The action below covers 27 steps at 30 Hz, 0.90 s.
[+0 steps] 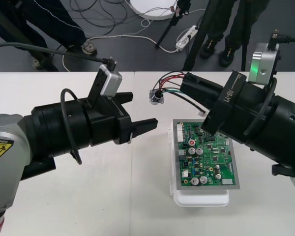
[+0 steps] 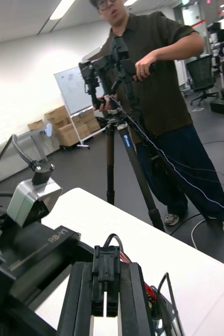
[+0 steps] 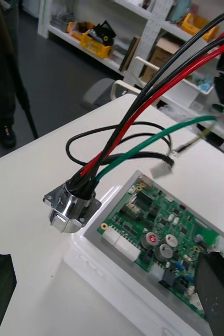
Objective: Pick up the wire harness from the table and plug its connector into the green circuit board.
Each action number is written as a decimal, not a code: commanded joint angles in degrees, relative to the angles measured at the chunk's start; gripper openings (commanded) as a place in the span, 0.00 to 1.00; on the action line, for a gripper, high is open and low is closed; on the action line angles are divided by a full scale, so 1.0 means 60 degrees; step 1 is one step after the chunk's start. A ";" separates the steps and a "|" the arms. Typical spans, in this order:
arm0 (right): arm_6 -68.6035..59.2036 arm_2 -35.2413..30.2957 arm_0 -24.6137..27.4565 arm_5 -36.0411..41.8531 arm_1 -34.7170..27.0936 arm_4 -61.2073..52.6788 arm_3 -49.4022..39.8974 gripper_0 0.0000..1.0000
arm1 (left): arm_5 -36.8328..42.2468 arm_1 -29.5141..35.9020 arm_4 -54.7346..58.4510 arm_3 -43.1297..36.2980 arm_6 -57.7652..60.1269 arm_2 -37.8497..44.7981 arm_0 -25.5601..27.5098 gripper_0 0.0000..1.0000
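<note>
The right end effector [image 1: 186, 82], above the far end of the green circuit board [image 1: 206, 158], has its fingers closed on the small black plug [image 2: 105, 268] of the wire harness [image 3: 112, 144]. The harness's red, black and green wires trail out to the round metal socket [image 1: 156, 97], which dangles just beside the board's far left corner. The left end effector [image 1: 143, 109] hovers over the table [image 1: 88, 196] near the socket, fingers spread wide and holding nothing.
</note>
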 commanded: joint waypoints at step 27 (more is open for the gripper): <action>-0.0446 -0.3251 0.1558 -0.7928 -0.1126 0.1207 0.2846 0.00 | 0.2065 0.3072 0.7574 0.0301 -0.6470 -0.0898 -0.0784 1.00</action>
